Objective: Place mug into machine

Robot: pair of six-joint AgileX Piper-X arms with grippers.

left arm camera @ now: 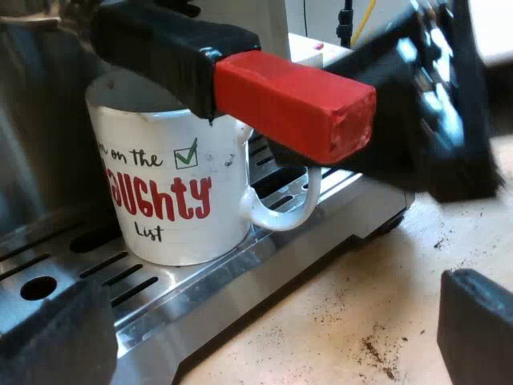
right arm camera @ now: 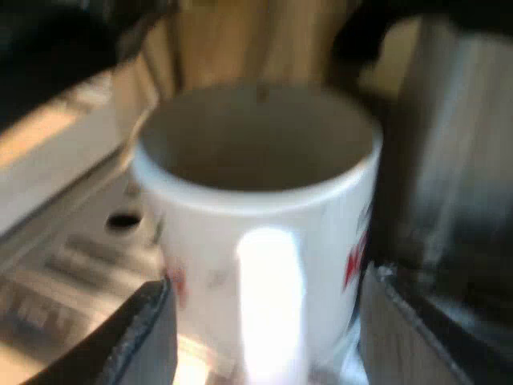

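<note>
At twelve o'clock from my right gripper (right arm camera: 264,293): mug (right arm camera: 256,200), upright on drip tray (left arm camera: 200,293), handle (right arm camera: 268,305) toward six; fingers (right arm camera: 144,345) spread, seemingly clear of it. Left gripper (left arm camera: 272,329) open, farther.

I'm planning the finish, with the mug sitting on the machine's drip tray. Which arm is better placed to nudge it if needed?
Right, probably. Its open right gripper faces the mug up close, with the mug's handle toward it. The left gripper is open too but stands farther back from the mug.
</note>
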